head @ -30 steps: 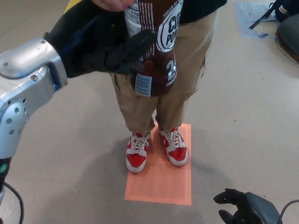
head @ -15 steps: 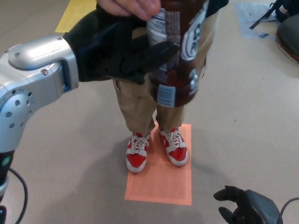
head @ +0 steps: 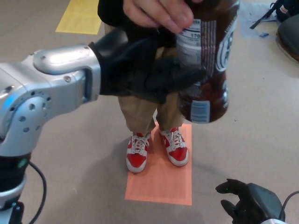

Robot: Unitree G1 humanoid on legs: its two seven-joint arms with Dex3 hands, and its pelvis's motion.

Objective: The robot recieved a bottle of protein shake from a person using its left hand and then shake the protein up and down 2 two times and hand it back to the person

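A dark brown protein shake bottle (head: 208, 60) with white label print hangs upright in the middle of the head view, close to the camera. My left hand (head: 145, 72) comes in from the left and is shut on it, with a black finger (head: 184, 74) lying across the bottle's front. From above, a person's hand (head: 159, 11) grips the bottle's top, and the cap is hidden. My right hand (head: 247, 205) rests low at the bottom right corner, open and holding nothing.
The person stands right in front of me in khaki trousers (head: 140, 112) and red and white shoes (head: 138, 151) on an orange floor mat (head: 161, 184). A yellow floor mark (head: 81, 16) lies at the top left. Dark gear (head: 287, 28) sits at the top right.
My left arm has swung to the right and lower with the bottle in it. The person's hand has come along on the bottle's top. The right hand has stayed put.
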